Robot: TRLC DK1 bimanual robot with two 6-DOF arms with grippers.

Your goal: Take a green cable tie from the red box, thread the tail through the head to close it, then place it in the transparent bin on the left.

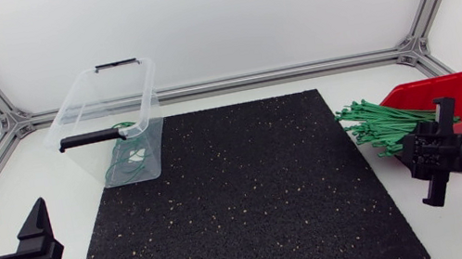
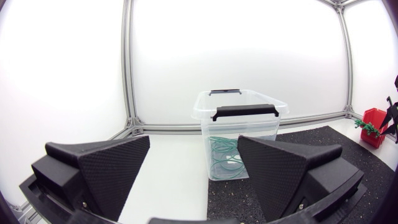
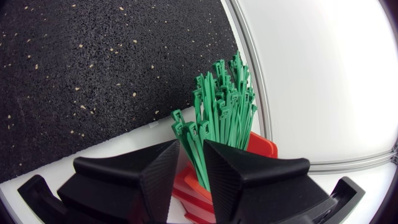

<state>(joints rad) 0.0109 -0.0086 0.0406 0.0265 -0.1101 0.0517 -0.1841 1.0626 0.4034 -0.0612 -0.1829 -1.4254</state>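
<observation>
Left gripper (image 1: pixel 6 238) (image 2: pixel 194 149) is sitting low at the near-left corner of the table, off the mat, fingers (image 2: pixel 106 165) standing wide apart and holding nothing, aimed at the bin. Right gripper (image 1: pixel 412 154) (image 3: pixel 191 149) is hanging over the right edge of the mat, nose in the tie bundle. Its fingers (image 3: pixel 161 171) are sitting nearly together, with a few green strands running below the narrow gap and not pinched. White table (image 1: pixel 235 96) is carrying everything. Black speckled mat (image 1: pixel 243 203) (image 2: pixel 348 143) (image 3: pixel 93 68) is covering its middle. Transparent bin (image 1: pixel 104 104) (image 2: pixel 239 121) is standing upright at the mat's far-left corner, partly on the mat and partly on the white top, lid off, with black handle clips (image 1: pixel 87 138) (image 2: pixel 244 111) on its short ends. Red box (image 1: pixel 431 88) (image 2: pixel 375 117) (image 3: pixel 260 144) is sitting on the white top just off the mat's right edge, partly hidden behind the right arm. Green cable ties (image 1: pixel 375 119) (image 2: pixel 368 127) (image 3: pixel 221 106) are fanning out of the box's open side toward the mat, heads outward, tips overhanging the mat edge. Closed green loops (image 1: pixel 127 156) (image 2: pixel 224 158) are already lying in the bottom of the bin, stacked against the end nearest the left gripper; count is unclear.
</observation>
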